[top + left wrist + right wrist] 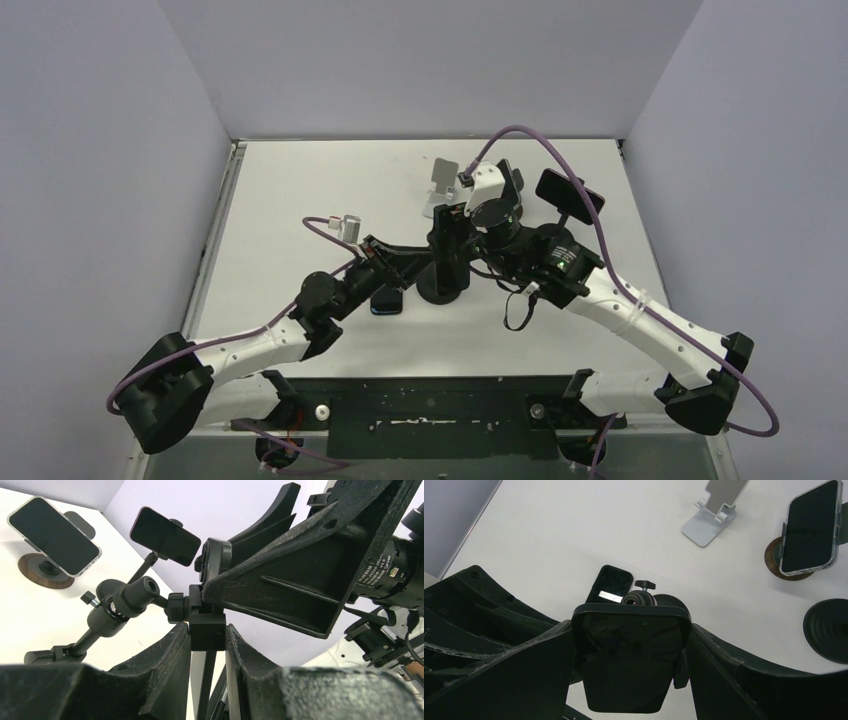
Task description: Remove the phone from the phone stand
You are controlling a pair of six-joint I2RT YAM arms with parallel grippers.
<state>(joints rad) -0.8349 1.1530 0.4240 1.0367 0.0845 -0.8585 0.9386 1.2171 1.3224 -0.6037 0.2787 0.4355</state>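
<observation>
A black phone stand (pixel 441 285) with a round base stands at the table's middle. My left gripper (pixel 207 632) is shut on the black block of the stand's joint (pixel 207 629), just under its head; it also shows in the top view (pixel 436 258). My right gripper (pixel 629 655) is shut on the sides of a black phone (pixel 628 662) at the top of that stand, also seen from above (pixel 458 222). The stand's ball head and knob (pixel 638 598) show just past the phone's edge. Whether the holder still grips the phone is hidden.
A second black phone (pixel 610 585) lies flat on the table by the stand's base. A silver folding stand (pixel 713 511) is at the back. A phone in a clear case (pixel 810 527) sits on a wooden round stand. Another phone (pixel 570 195) sits on an arm stand at the right.
</observation>
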